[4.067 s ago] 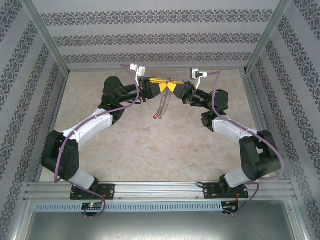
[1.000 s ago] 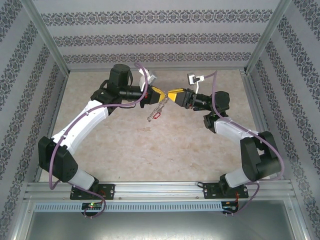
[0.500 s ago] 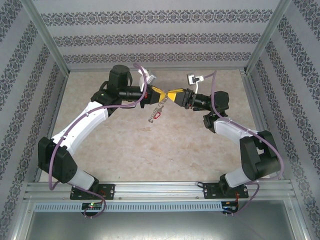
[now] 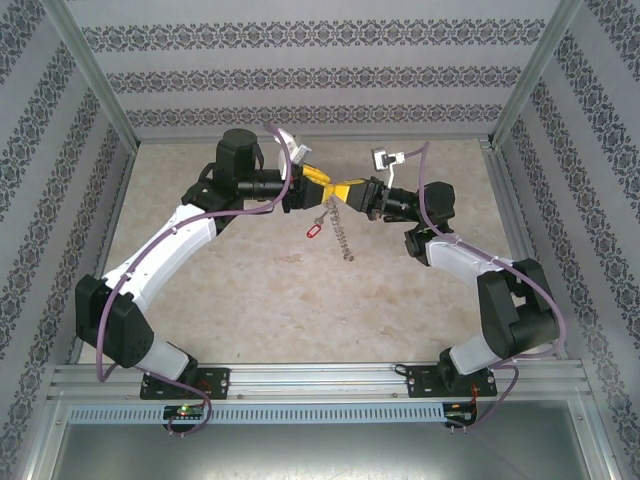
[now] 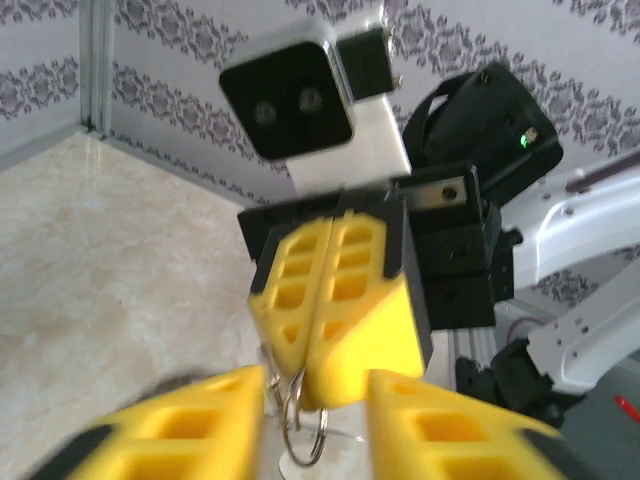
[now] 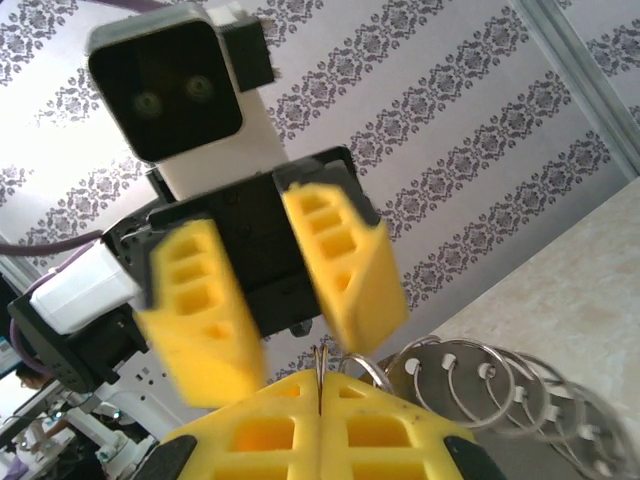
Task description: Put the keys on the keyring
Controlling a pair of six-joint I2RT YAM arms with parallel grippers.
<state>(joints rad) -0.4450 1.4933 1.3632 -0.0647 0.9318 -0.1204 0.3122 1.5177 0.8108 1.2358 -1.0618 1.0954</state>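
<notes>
Red key (image 4: 313, 229) tag tiny; keyring (image 4: 343, 236) top hidden inside right pincer (image 4: 342, 190).

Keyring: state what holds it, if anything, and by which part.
The right pincer holds the keyring, shut on a ring at its top end; the left pincer is open.

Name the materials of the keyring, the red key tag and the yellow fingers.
Keyring: thin metal wire, likely steel; its loops glint silvery. Key tag: probably plastic, judging by the red frame; too small to confirm. Fingers: matte yellow plastic, perhaps printed, with hollow pockets.
</notes>
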